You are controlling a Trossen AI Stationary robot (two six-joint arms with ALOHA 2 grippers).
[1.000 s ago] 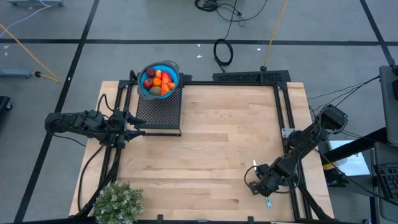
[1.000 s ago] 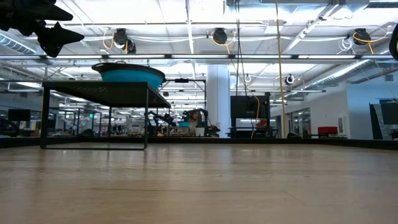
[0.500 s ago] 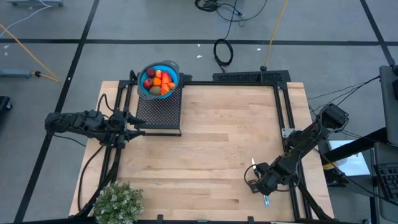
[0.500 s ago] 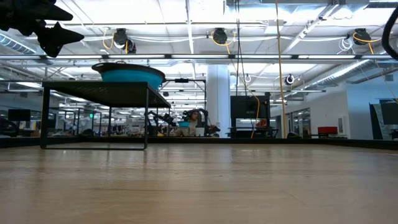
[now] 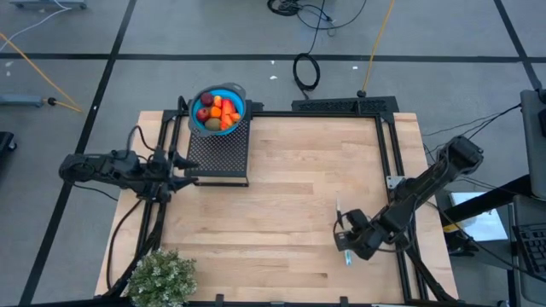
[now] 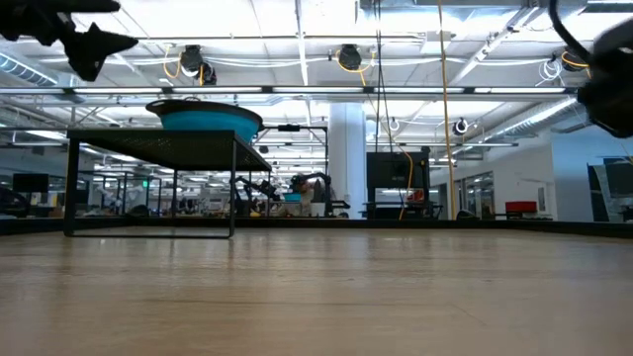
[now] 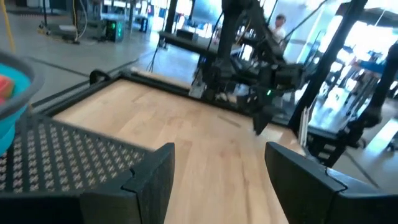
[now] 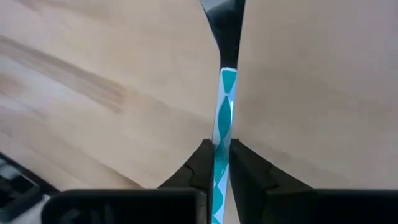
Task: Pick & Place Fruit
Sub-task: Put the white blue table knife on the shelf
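Closest in, there's a bushy green plant (image 5: 159,276) sitting at the near left corner of the wooden tabletop (image 5: 281,196). Over on the near right side, the right gripper (image 5: 345,241) is clamped tight on a slim white and blue utensil (image 8: 222,127). The wrist view shows the handle pinched right between the two fingers, with the dark far end of the utensil sticking out over the wood. From above, the utensil (image 5: 343,234) pokes out both sides of the gripper, above bare tabletop.

Further back on the left, the left gripper (image 5: 182,170) hangs at the tabletop's left edge with its fingers spread apart, nothing between them, just beside the black perforated rack (image 5: 218,153).

Farthest back, the blue bowl (image 5: 217,109) sits on the far end of that rack, and all the fruit (image 5: 217,112) is piled in it: red-orange pieces, a dark red ball, an olive-brown oval. In the low view the bowl (image 6: 203,118) rides on top of the rack, well above the tabletop.
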